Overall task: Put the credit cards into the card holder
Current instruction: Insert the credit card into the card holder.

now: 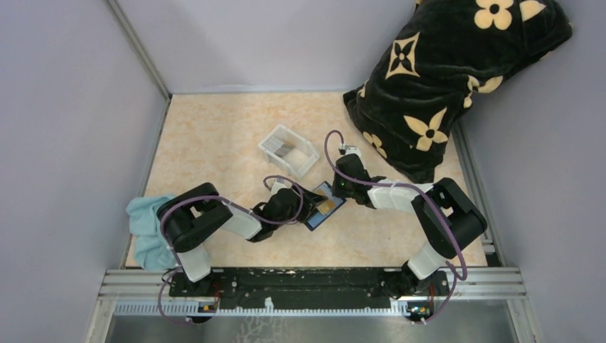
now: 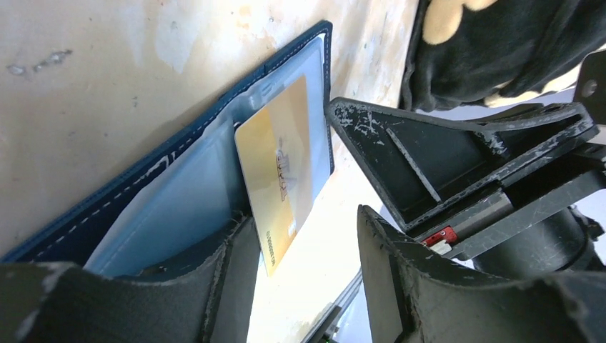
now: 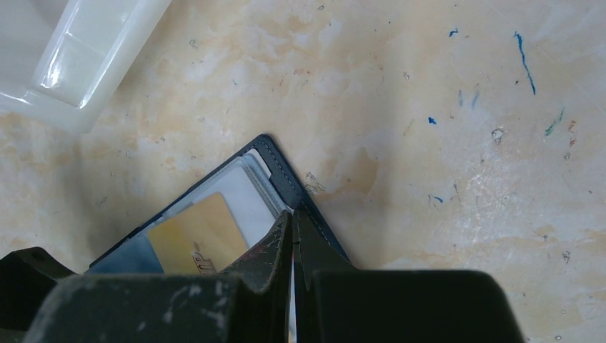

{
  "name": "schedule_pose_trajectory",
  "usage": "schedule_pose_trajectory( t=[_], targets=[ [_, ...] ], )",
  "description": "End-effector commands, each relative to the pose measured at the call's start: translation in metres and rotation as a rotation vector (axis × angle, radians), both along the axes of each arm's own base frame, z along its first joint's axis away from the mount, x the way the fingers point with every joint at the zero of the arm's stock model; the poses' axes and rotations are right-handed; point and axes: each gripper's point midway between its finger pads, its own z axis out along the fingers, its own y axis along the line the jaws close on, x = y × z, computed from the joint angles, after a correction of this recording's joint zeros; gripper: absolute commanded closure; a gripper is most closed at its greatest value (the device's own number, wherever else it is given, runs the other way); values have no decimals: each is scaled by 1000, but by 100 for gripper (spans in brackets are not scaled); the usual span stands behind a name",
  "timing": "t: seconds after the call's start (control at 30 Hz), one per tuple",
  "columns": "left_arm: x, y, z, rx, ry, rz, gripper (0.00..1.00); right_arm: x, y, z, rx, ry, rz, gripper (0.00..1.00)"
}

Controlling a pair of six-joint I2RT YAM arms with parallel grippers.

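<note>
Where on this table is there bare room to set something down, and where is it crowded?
Free: table far left, between wall and white tray; also the near strip right of the card holder. Crowded: centre, where left gripper and right gripper meet.

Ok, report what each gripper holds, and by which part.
Left gripper: open, holding nothing. Right gripper: shut, tips pinning the navy-blue folding wallet by its outer edge; nothing pinched between them.

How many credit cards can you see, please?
2: a gold card on the open wallet, and a dark card in the tray; others may lie hidden beneath it.
</note>
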Motion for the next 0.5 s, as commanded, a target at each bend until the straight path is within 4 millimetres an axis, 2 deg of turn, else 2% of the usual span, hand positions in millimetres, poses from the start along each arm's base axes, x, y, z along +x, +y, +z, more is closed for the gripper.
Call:
schedule_pose_trajectory(
  t=[0.0, 0.2, 0.37, 0.47],
  targets=[
    [-13, 18, -31, 201, 59, -58, 41, -31, -9, -29, -83, 125, 44, 100],
    [-13, 25, -26, 257, 49, -68, 41, -30, -9, -26, -80, 119, 43, 100],
    [-7, 25, -15, 311, -5, -90, 34, -30, -8, -25, -80, 119, 44, 100],
    [-4, 25, -9, 342, -29, -100, 34, -31, -9, -26, -82, 119, 44, 100]
  ],
)
